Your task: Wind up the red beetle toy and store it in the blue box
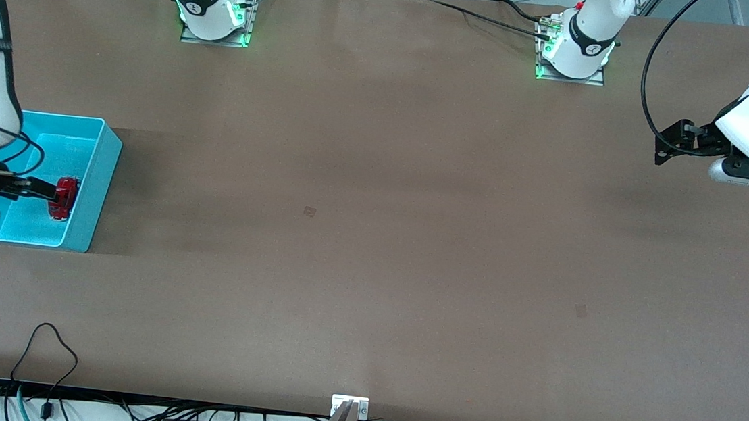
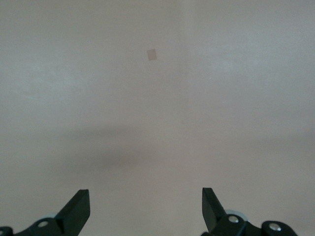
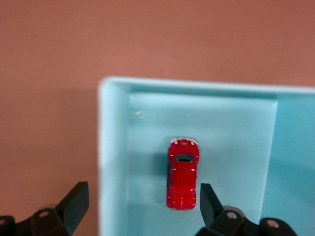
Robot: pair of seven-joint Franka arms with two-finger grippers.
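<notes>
- Brown table [image 1: 372, 237], bare across the middle w/ a couple of small dark marks; cables along its near edge; both arm bases w/ green lights along the edge farthest from the front camera
- Blue box [image 1: 103, 173] at the right arm's end of the table; red toy car [image 3: 182, 173] lies on the box floor, close to one wall, nothing gripping it
- Right gripper [image 3: 142, 201] hangs over the box, arm reaching down from that end; fingers spread wide, one above the table outside the wall, one inside beside the car
- Left gripper [image 2: 146, 206] up over bare table at the left arm's end, waiting; fingers wide apart, holding nothing
</notes>
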